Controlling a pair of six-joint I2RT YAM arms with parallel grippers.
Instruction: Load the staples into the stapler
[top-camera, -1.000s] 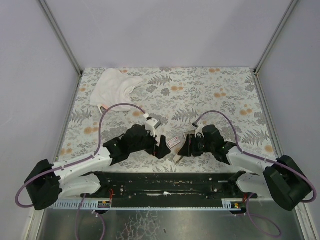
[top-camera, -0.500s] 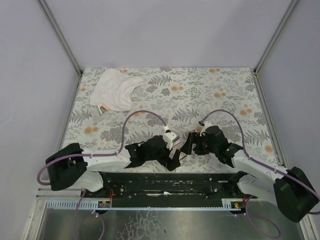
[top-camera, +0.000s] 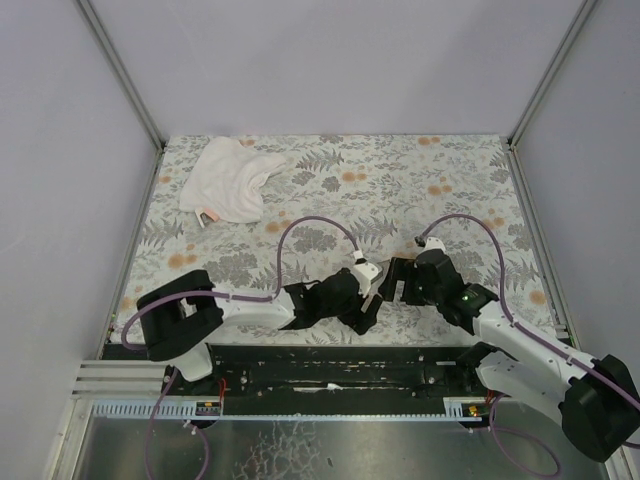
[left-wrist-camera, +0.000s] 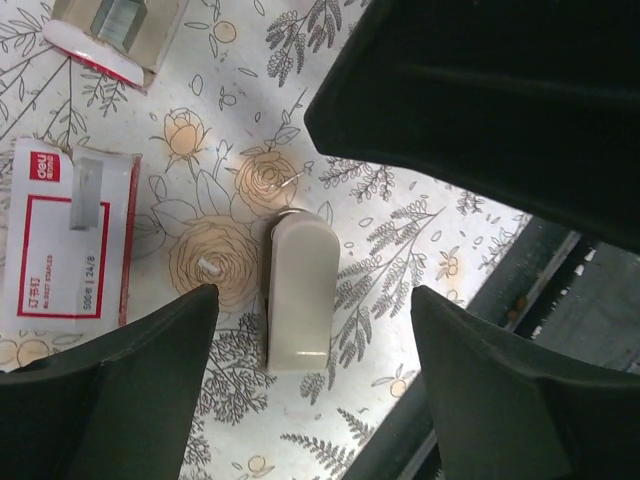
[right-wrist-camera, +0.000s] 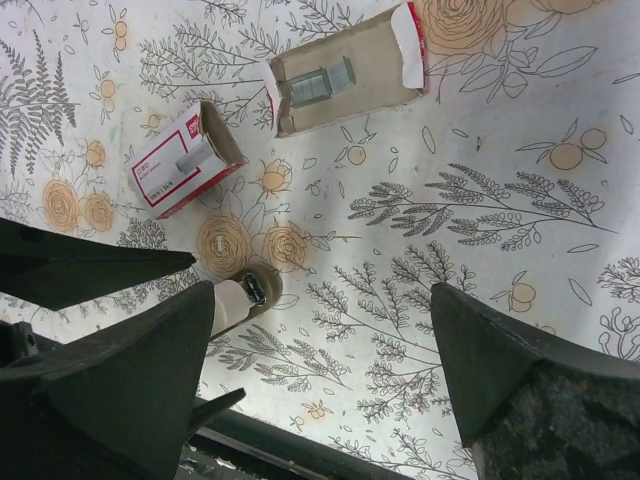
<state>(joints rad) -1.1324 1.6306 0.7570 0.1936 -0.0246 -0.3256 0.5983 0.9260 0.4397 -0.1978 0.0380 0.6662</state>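
The stapler (left-wrist-camera: 300, 290) lies flat on the floral mat, pale pinkish-tan, with its silver end showing in the right wrist view (right-wrist-camera: 238, 297). My left gripper (left-wrist-camera: 314, 293) is open and hangs over it, one finger on each side, not touching. The red staples box sleeve (left-wrist-camera: 68, 245) lies to its left and also shows in the right wrist view (right-wrist-camera: 183, 158). The box's open inner tray (right-wrist-camera: 345, 80) holds a silver staple strip (right-wrist-camera: 320, 82). My right gripper (right-wrist-camera: 322, 295) is open and empty, just right of the stapler. In the top view both grippers (top-camera: 368, 303) (top-camera: 392, 285) meet at mat centre-front.
A white cloth (top-camera: 232, 178) lies crumpled at the mat's far left corner. The black rail (top-camera: 330, 370) runs along the near edge, close in front of the stapler. Purple cables loop over both arms.
My left arm has moved a little to the right and down and now hangs over the stapler. My right gripper has drawn back a little to the right.
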